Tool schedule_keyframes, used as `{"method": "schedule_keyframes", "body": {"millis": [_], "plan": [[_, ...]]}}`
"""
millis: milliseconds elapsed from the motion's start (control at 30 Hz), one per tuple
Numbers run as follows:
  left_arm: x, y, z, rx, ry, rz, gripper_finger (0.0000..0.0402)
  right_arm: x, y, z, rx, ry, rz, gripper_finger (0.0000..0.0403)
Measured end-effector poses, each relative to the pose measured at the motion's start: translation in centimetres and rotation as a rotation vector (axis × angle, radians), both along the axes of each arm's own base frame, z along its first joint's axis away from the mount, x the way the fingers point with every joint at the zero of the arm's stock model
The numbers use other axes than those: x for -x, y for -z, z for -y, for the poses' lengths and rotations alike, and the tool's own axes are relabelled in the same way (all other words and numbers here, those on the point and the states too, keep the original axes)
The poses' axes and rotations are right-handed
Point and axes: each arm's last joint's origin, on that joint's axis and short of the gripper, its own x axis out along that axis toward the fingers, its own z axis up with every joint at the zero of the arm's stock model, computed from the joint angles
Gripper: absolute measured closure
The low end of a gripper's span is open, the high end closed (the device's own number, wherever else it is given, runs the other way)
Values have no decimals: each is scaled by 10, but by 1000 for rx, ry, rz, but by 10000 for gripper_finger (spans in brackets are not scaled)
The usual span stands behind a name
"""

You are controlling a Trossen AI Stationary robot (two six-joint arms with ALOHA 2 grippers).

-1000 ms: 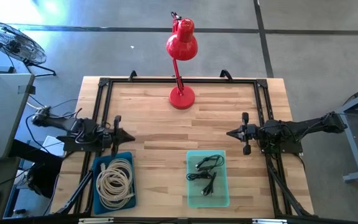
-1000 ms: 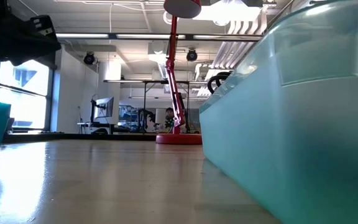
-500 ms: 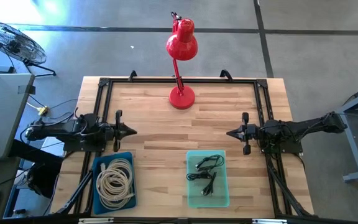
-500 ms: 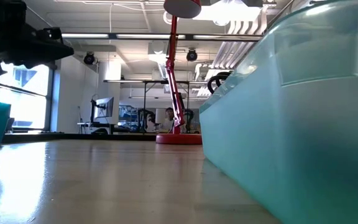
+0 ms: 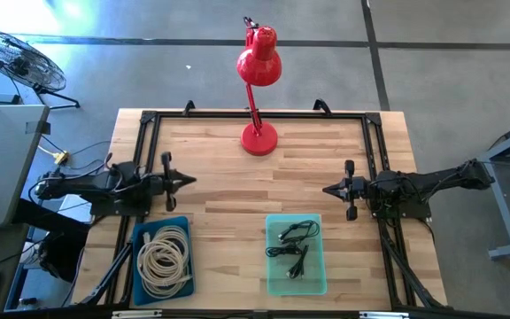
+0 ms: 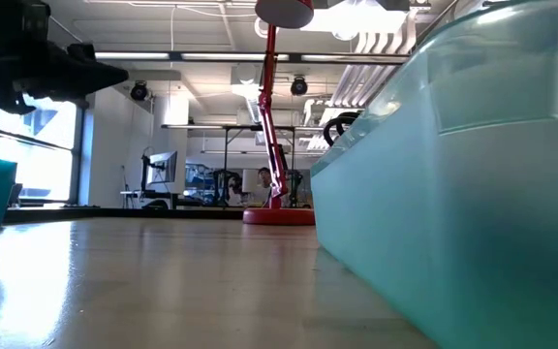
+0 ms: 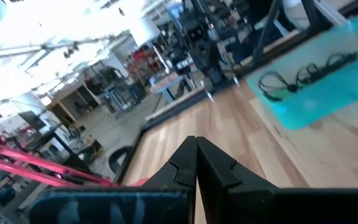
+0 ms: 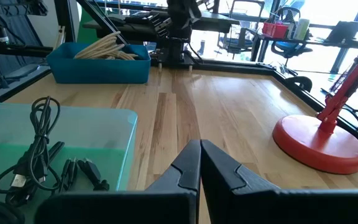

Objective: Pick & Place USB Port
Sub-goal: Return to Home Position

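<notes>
A blue bin (image 5: 162,257) near the table's near-left corner holds a coil of beige cable (image 5: 165,258). A pale teal bin (image 5: 295,254) near the near edge holds black USB cables (image 5: 292,246); they also show in the right wrist view (image 8: 36,155). My left gripper (image 5: 190,183) hovers shut above the table, just beyond the blue bin. My right gripper (image 5: 326,190) waits shut at the right side, above the table beyond the teal bin.
A red desk lamp (image 5: 258,137) stands on its round base at the middle of the far edge. A black frame (image 5: 255,115) runs around the tabletop. Bare wood lies between the two grippers and the lamp.
My left arm has swung around from slanting toward the near edge to lying level along the table, and its gripper has moved slightly toward the far edge. It has stayed shut. My right arm and both bins have kept still.
</notes>
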Motion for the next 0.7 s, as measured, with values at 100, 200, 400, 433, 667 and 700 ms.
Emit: {"method": "schedule_keyframes", "body": {"millis": [100,200,400,433,667,700], "plan": [[0,-2,0,-1,-1,19,401,0,0,0,0,0,0,400],[0,2,0,-5,-14,-14,402,0,0,0,0,0,0,400],[0,3,0,-1,-14,-23,402,0,0,0,0,0,0,400],[0,3,0,-1,-14,-23,402,0,0,0,0,0,0,400],[0,3,0,101,-9,-18,402,0,0,0,0,0,0,400],[0,3,-1,149,-16,-10,402,0,0,0,0,0,0,400]]}}
